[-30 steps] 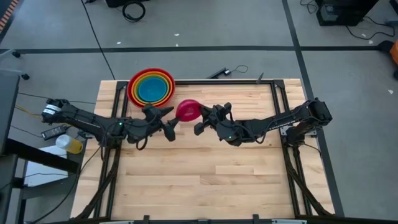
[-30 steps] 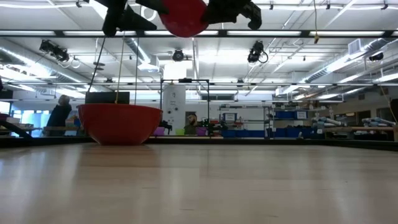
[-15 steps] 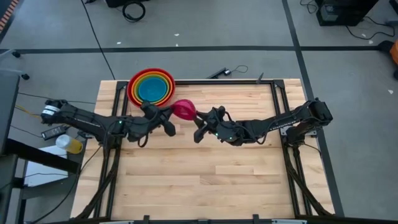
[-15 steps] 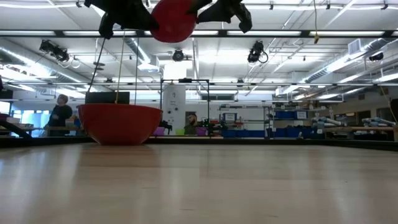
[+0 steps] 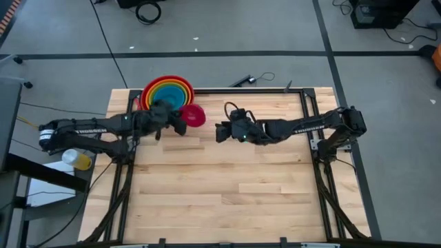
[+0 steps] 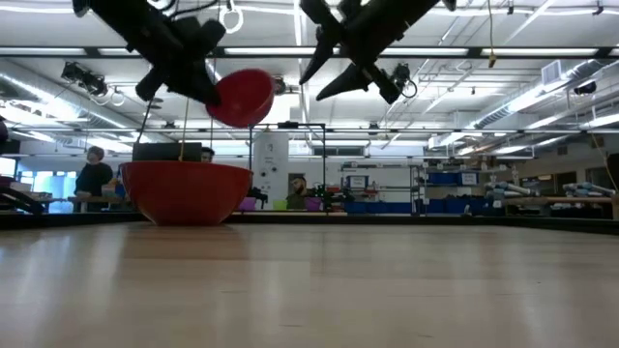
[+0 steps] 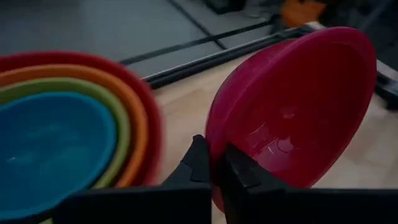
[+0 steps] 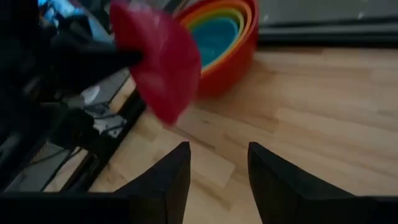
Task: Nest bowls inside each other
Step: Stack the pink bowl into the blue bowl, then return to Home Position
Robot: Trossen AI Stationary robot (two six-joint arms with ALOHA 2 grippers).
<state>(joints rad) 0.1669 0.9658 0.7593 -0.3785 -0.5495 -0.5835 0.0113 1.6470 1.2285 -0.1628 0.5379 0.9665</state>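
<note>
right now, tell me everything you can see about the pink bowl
The pink bowl is small, round and glossy, plastic by its look, with a smooth magenta inside and a thin rim. It is off the table, tilted nearly on edge, held in the air just beside the nested stack of bowls at the table's far left. The left gripper is shut on its rim, one finger inside and one outside. Nothing else touches it; the right gripper is open and apart from it.
</note>
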